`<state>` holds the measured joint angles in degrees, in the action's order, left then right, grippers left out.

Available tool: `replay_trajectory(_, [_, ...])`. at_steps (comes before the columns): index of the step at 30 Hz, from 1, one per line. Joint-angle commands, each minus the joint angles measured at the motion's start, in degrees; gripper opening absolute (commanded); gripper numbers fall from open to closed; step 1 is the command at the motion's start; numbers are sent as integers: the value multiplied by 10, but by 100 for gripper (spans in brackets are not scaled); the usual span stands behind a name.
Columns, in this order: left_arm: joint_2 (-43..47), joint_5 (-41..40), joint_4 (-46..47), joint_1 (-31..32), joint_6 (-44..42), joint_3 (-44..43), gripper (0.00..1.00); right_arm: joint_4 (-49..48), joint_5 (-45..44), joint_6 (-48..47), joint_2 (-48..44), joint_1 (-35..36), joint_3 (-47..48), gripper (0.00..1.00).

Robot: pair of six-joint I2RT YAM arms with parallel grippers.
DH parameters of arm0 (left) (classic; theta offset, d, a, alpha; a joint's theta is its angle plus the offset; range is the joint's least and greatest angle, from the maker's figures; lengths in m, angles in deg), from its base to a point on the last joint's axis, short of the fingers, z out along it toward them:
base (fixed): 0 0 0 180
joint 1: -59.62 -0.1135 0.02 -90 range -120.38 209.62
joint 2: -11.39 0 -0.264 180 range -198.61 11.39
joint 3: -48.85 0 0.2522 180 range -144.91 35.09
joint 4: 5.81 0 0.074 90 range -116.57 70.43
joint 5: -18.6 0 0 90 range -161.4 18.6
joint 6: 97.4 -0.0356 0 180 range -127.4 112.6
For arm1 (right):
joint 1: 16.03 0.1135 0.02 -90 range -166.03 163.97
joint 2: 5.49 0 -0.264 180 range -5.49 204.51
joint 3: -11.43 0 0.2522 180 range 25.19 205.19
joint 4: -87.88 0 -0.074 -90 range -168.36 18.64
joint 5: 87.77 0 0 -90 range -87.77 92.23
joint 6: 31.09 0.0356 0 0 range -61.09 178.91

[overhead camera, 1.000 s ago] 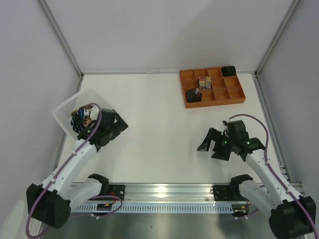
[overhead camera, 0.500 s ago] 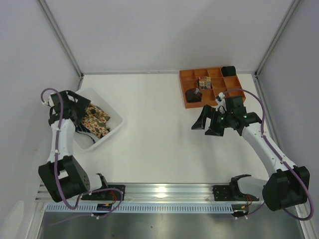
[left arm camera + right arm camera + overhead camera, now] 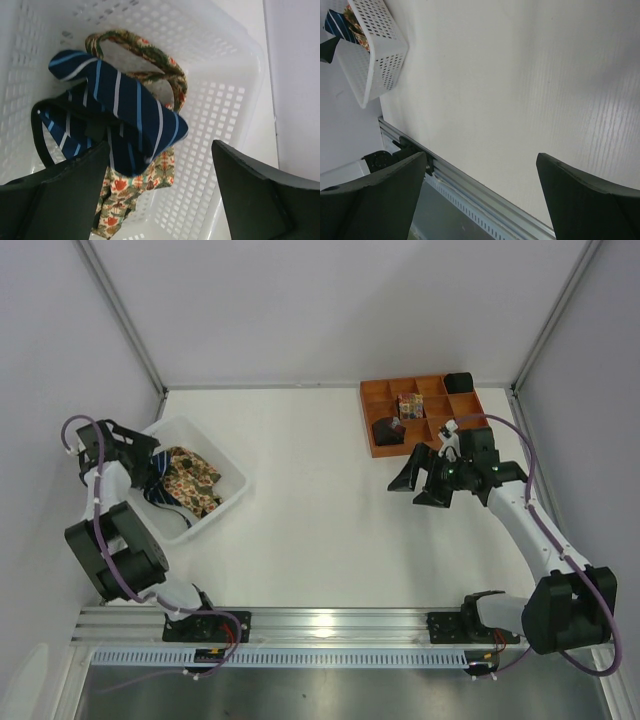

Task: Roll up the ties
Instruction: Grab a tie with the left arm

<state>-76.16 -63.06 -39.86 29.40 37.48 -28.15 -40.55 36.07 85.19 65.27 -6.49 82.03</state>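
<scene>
Both ties are bunched up in the white basket point(image 3: 228, 502), over at the 9 o'clock side of the bench point(image 3: 320, 510). The navy striped tie point(image 3: 122, 112) lies on top, folded over itself, with its broad end pointing to about 4 o'clock in my left wrist view. The tan floral tie point(image 3: 122, 197) is underneath it, one narrow loop curling out at 12 o'clock and a wider bit poking out at 6. Neither is rolled.

My left fingers point(image 3: 65, 195) are spread wide and hang right over the basket, one on each side of the navy tie, not touching it as far as I can see. From above, that arm is folded up tight along the left wall, elbow low at 7 o'clock, wrist up by the basket's 10 o'clock corner, purple cable point(image 3: 72, 430) looping over it.

My right fingers point(image 3: 580, 200) are wide open too, over bare bench. That arm stretches from its base at 5 o'clock up toward 2, wrist bent so the fingers point to 9 o'clock, just at 6 o'clock of the orange tray point(image 3: 430, 449). The tray sits at 1 o'clock and holds a few small bundles, two dark and one colourful; I can't tell what they are.
</scene>
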Motion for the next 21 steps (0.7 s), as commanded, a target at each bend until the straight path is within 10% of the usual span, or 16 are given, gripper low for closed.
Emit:
replay_trajectory(1, [-40, 16, 14, -17, -22, -69, 90, -45, 17, 23, -10, -10, -14, 100])
replay_trajectory(21, [-161, 47, -89, -8, 16, -164, 75, -33, 37, 7, 47, -66, 15, 100])
